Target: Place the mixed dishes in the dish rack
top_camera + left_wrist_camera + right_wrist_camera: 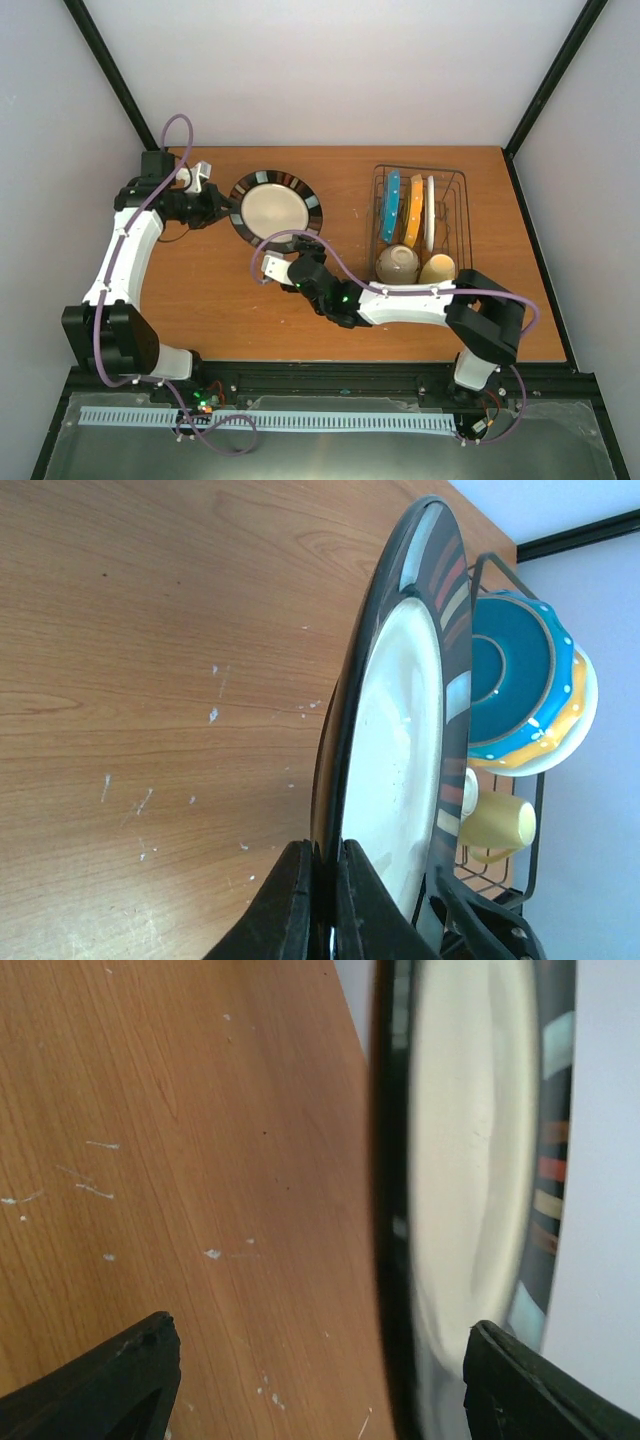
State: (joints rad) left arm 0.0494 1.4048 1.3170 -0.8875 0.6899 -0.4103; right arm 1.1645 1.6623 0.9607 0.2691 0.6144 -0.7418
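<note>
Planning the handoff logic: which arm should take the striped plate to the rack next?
Right, probably. The dish rack is on its side, and the right gripper is open around the rim of the striped plate. The left gripper pinches the opposite rim, farther from the rack.

One plate (276, 208) is left of the dish rack (453, 200) (three plates (413, 212) inside, bowl (397, 264) and mug (437, 268) before them).
</note>
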